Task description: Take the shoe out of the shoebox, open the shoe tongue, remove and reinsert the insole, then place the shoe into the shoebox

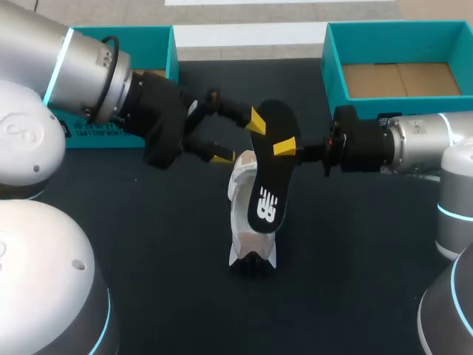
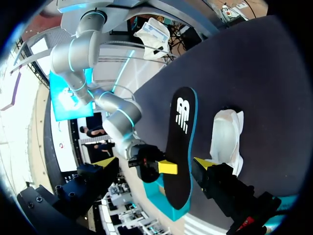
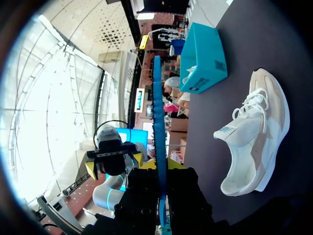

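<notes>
A black insole (image 1: pixel 270 174) with a white logo and blue edge hangs above the table, my right gripper (image 1: pixel 287 147) shut on its upper end. In the right wrist view the insole (image 3: pixel 157 112) shows edge-on between the yellow tips of the right gripper (image 3: pixel 161 165). My left gripper (image 1: pixel 238 139) stands wide open right beside that end, both tips clear of the insole, not gripping. In the left wrist view the insole (image 2: pixel 180 142) runs out between the open left gripper (image 2: pixel 155 162). The white and beige shoe (image 1: pixel 247 225) rests on the table under the insole, partly hidden.
A teal box (image 1: pixel 399 37) with a cardboard floor stands at the back right, near my right arm. Another teal box (image 1: pixel 159 41) sits at the back left, behind my left arm. The table (image 1: pixel 355 259) is dark.
</notes>
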